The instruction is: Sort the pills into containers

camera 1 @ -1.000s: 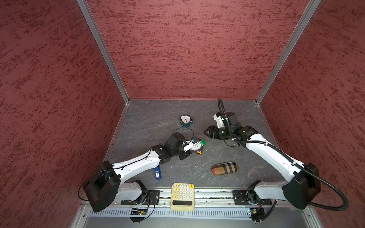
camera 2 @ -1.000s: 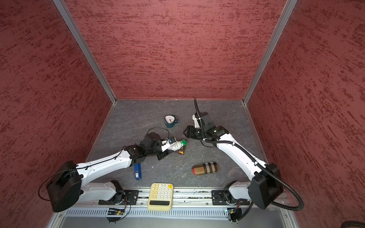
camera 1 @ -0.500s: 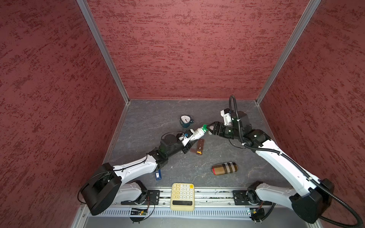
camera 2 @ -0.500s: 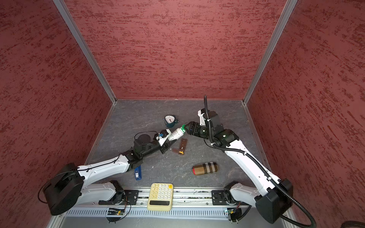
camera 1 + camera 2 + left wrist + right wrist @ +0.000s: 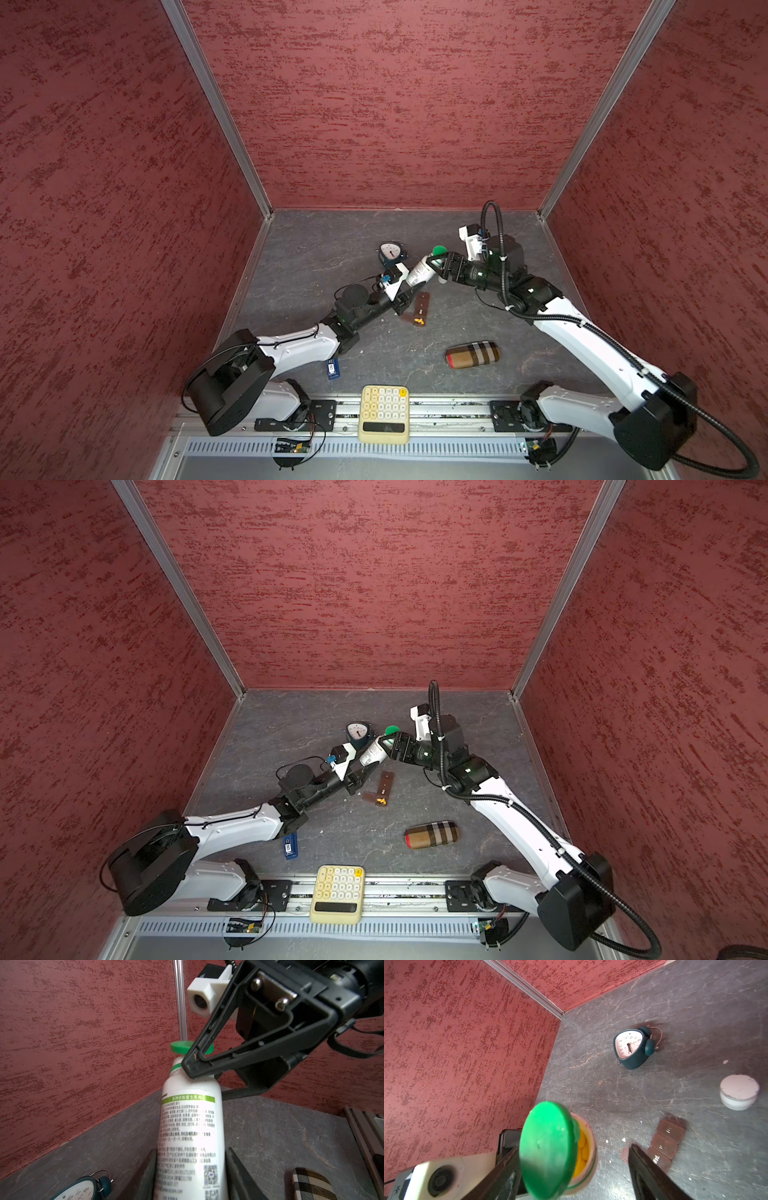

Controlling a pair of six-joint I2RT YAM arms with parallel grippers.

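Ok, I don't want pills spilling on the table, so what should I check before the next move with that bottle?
1. left pincer clamped on the pill bottle: ok.
2. green cap flipped open, yellow pills showing: ok.
3. right pincer clear of the cap: not ok, its open jaws straddle it.
4. Bottle mouth aimed at the containers: not ok, it tilts up, off to one side.
5. A compartment ready: ok, the open lid at one end shows pills inside.
6. Loose pills on the table: cannot tell, only pale specks.
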